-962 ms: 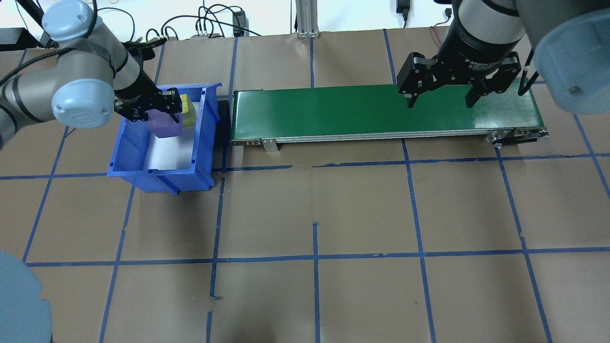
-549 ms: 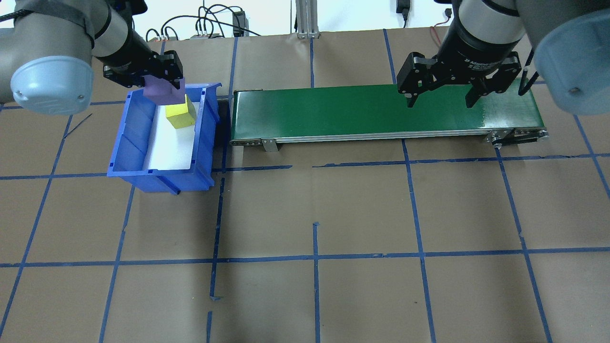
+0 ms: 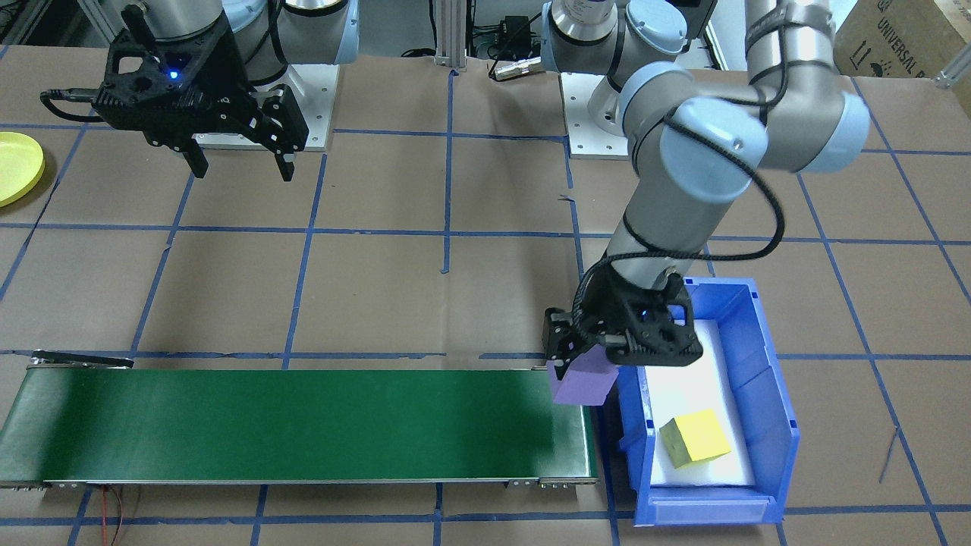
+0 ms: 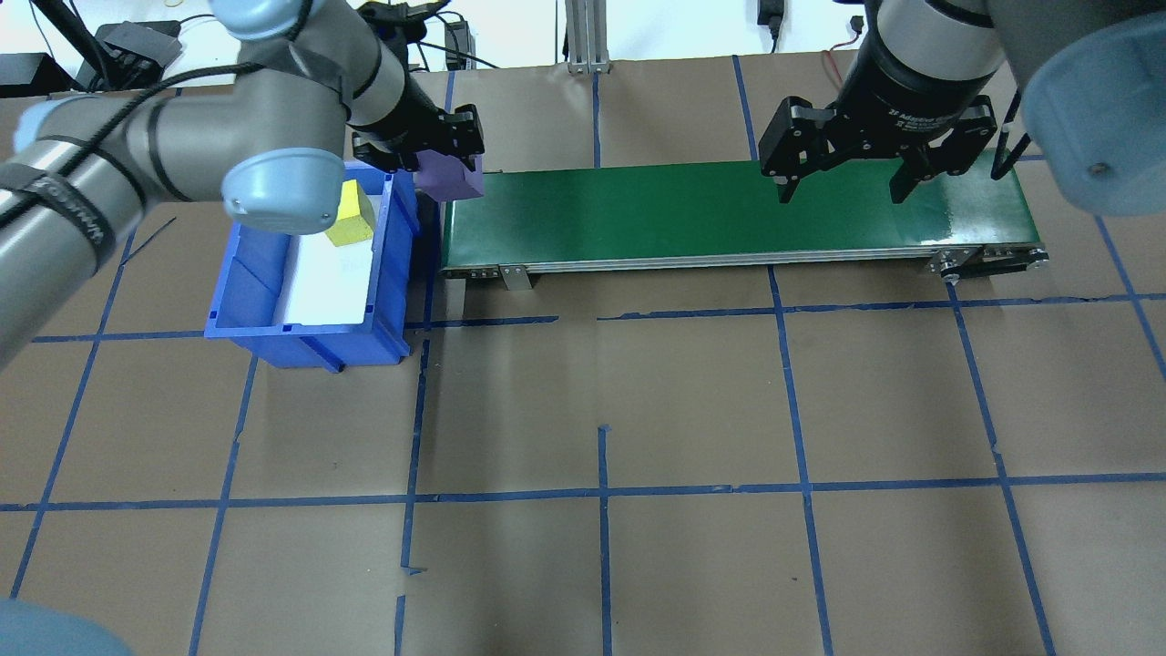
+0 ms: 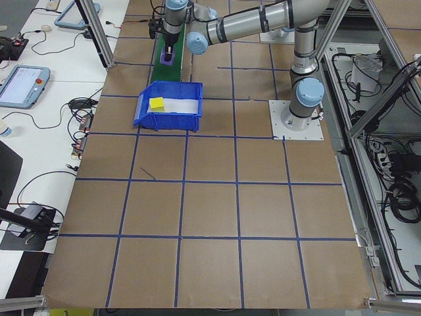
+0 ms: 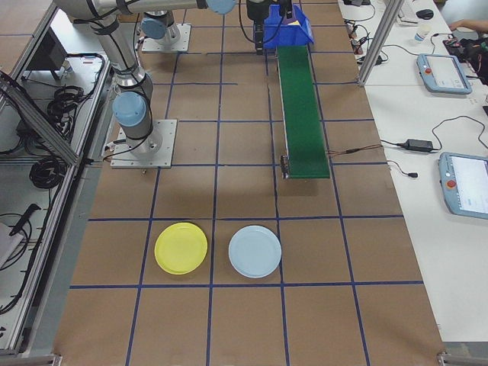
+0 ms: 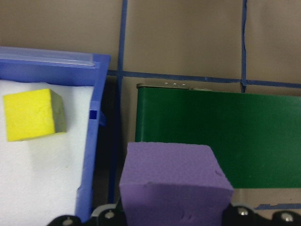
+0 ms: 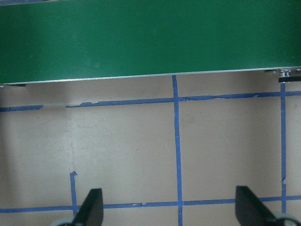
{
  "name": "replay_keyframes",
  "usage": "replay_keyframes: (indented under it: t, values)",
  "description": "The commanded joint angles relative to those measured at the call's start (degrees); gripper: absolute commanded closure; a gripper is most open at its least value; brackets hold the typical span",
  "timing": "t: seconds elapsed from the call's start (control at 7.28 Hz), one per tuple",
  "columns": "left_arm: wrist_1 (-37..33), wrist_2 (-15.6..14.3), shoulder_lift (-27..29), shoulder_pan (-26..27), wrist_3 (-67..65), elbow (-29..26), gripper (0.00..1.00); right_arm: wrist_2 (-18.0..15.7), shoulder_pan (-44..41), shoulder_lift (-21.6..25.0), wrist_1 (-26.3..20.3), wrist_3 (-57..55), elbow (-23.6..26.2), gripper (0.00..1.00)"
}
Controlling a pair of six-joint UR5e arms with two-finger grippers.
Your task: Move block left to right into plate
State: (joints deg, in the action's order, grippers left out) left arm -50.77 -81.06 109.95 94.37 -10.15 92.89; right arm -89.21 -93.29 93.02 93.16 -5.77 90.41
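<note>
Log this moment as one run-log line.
left gripper: holds purple foam cube at green conveyor belt end | right gripper: open, empty

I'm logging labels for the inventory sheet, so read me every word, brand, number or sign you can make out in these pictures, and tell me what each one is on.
"UNIVERSAL R", cut off by the picture's edge: on the cardboard box in the front-facing view's top right corner.
White lettering starting "2F Adaptive", the rest too blurred to read: on the right claw, on its black body.
Handheld screens on the side desk: too small to read.
Nothing is readable on the purple block, blue bin or green belt.

The green belt (image 4: 729,214) lies bare between both tools, the blue bin (image 4: 392,273) walling its left end.
</note>
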Motion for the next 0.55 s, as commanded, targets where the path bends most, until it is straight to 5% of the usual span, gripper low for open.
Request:
replay_keyframes:
  t: [0.0,0.14,0.27,0.41]
  values:
    - [3.57,0.82,4.13,1.08,-1.98,0.01,0.77,0.00,0.04,-0.03,0.00,0.06,-0.05,0.00]
    - [3.14,0.21,4.31,1.08,-1.63,0.18,0.59,0.00,0.04,0.06,0.00,0.06,0.03,0.00]
    - [2.70,-0.06,5.18,1.08,-1.97,0.45,0.01,0.00,0.04,0.06,0.00,0.06,0.03,0.00]
    - [2.69,-0.41,5.02,0.99,-1.80,-0.33,0.00,0.00,0.04,0.06,0.00,0.06,0.12,0.00]
